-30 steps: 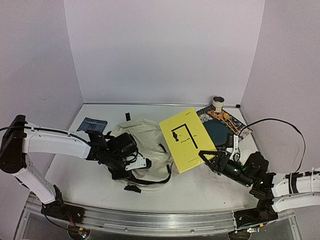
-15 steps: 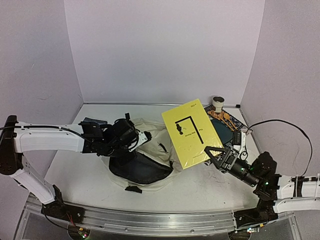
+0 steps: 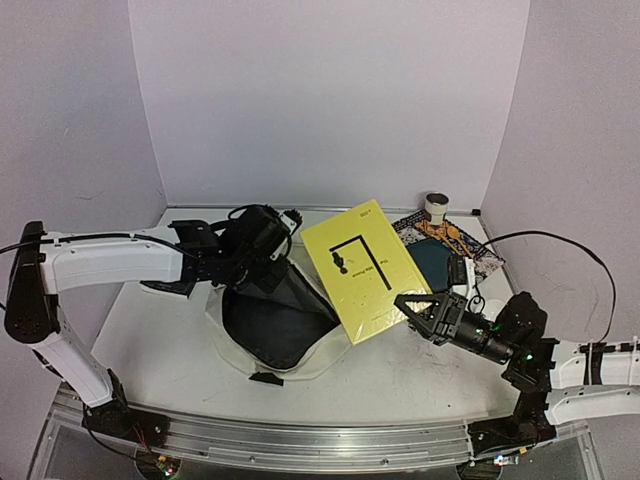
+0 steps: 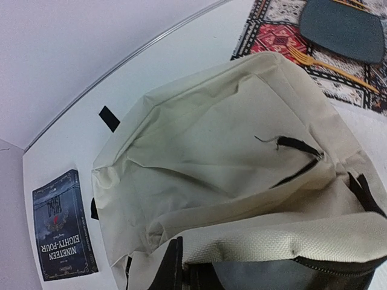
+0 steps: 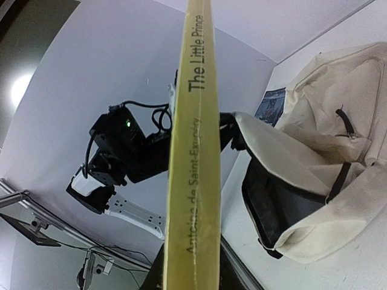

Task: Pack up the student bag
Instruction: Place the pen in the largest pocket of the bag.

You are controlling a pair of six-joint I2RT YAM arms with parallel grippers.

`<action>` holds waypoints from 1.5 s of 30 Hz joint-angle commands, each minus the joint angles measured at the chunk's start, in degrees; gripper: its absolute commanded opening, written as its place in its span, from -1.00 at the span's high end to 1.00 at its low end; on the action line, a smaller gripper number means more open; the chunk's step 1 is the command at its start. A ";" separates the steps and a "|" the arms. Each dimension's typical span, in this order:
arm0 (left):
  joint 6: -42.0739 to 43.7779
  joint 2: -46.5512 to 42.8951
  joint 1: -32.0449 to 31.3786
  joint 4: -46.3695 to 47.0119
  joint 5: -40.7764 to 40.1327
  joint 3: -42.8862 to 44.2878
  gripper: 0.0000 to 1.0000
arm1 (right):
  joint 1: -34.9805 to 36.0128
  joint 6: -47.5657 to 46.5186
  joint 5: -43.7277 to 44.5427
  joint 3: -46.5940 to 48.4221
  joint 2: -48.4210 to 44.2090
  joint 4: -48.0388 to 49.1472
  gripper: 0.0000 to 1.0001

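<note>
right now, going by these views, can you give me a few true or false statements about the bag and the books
1. The right gripper holds the yellow book. True.
2. The student bag is closed. False: the left gripper holds its flap up, and the dark inside shows.
3. The yellow book is inside the bag. False: it is held in the air beside the opening.
4. The Nineteen Eighty-Four book lies on the table, outside the bag. True.

Bright, even light; soft shadows, sharp frames.
</note>
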 commanded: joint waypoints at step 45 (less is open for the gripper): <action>-13.52 -10.90 5.79 -2.18 30.41 4.06 1.00 | 9.17 12.47 18.68 4.07 22.53 19.93 1.00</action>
